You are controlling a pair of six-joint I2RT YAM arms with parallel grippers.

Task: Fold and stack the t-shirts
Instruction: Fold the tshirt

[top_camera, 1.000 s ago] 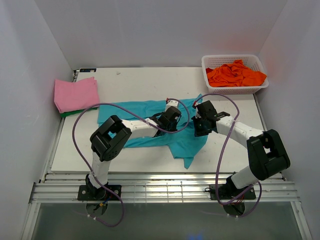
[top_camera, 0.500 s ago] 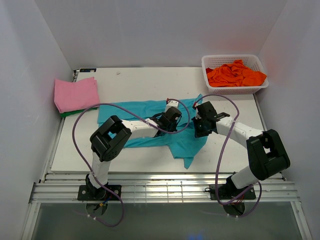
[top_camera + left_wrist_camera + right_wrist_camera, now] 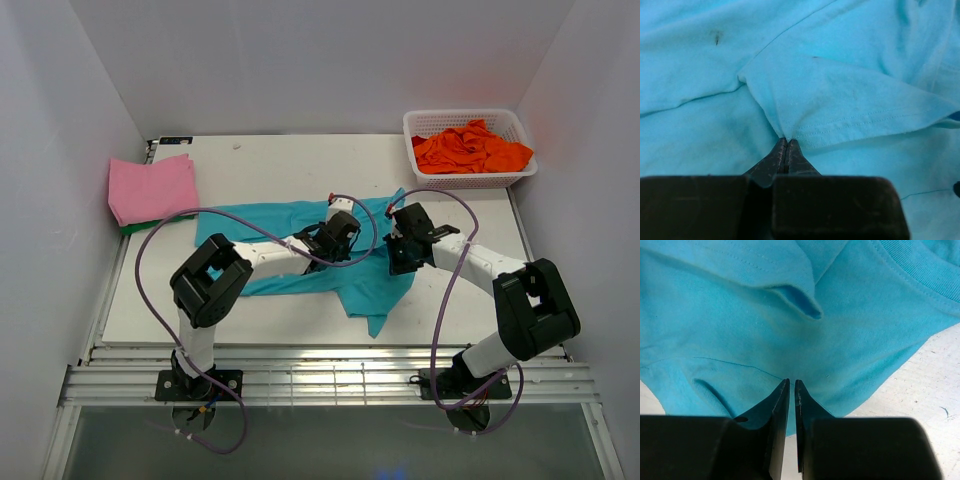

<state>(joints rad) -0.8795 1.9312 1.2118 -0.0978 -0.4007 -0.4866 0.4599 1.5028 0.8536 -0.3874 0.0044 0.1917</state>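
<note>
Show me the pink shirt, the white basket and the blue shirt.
pink shirt (image 3: 152,188): top view, middle of its folded top.
white basket (image 3: 470,181): top view, near wall.
blue shirt (image 3: 378,288): top view, lower right part.

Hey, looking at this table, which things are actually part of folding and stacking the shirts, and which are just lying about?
Part of the job:
teal t-shirt, spread on the table
orange shirts in the white basket
folded pink shirt at the left edge

Just lying about:
small dark object at the table's far left corner, too small to identify
</note>
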